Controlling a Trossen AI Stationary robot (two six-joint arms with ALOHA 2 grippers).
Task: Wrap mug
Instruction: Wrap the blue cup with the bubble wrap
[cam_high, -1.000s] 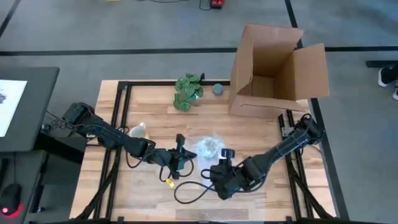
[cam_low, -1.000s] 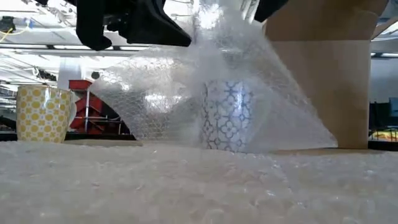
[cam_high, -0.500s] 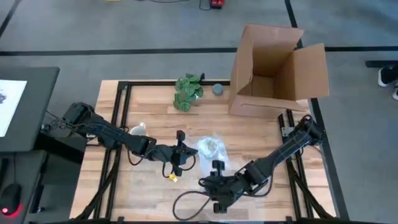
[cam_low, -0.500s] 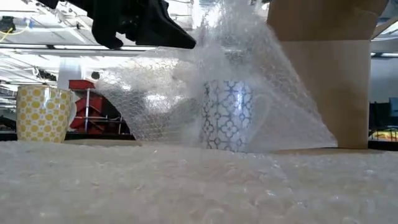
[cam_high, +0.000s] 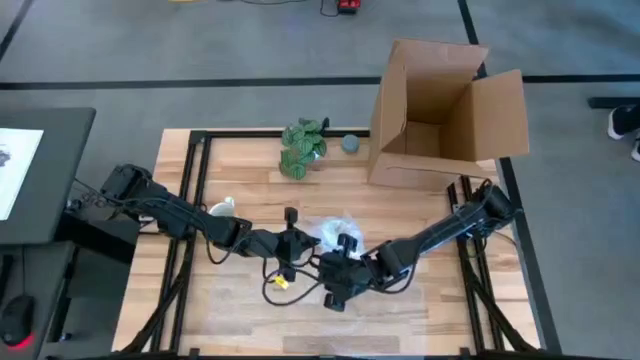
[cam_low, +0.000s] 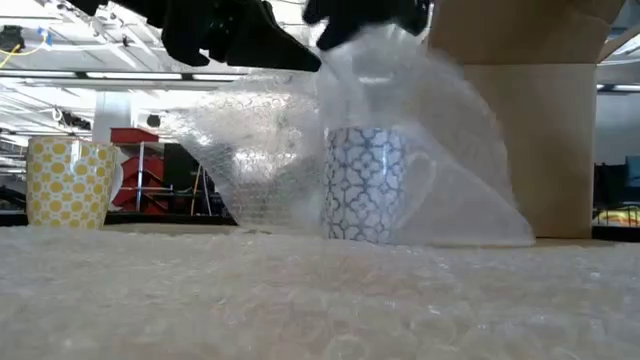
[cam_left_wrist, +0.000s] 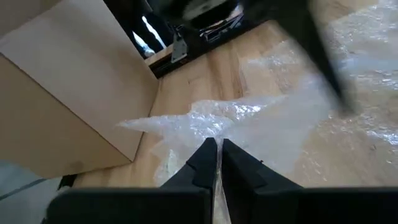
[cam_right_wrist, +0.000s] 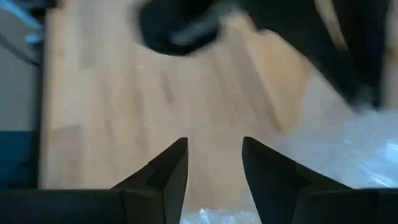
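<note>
bubble wrap (cam_low: 400, 170), clear, is draped as a tent over the mug (cam_low: 365, 185), which stands upright on the wood table (cam_high: 240, 170) near mid-table, between the two arms. fig. shows the wrap step about mid-way, by my reading: one side of the sheet is lifted, the mug is covered but not yet rolled or tucked.

left gripper (cam_left_wrist: 216, 163): fingers pinched together on a corner of the wrap, per left wrist view; in high view it sits just beside the bundle on its left. right gripper (cam_right_wrist: 213, 163): fingers apart w/ nothing between them, just beside the bundle and low over the table.

next move, as you'd likely want it: you keep the left pinch steady and bring the right gripper to a free edge, then fold it across the mug w/o tipping it.

also on the table: yellow cup (cam_low: 65, 182) well left of the mug, cardboard box (cam_high: 440, 100) at the far right, green leafy bunch (cam_high: 300, 148) and grey round object (cam_high: 351, 144) near it.

hard to make out: the mug's handle side is blurred by the film; the low view cuts both grippers at the top edge; the sheet's far edge is hidden behind the mug.
</note>
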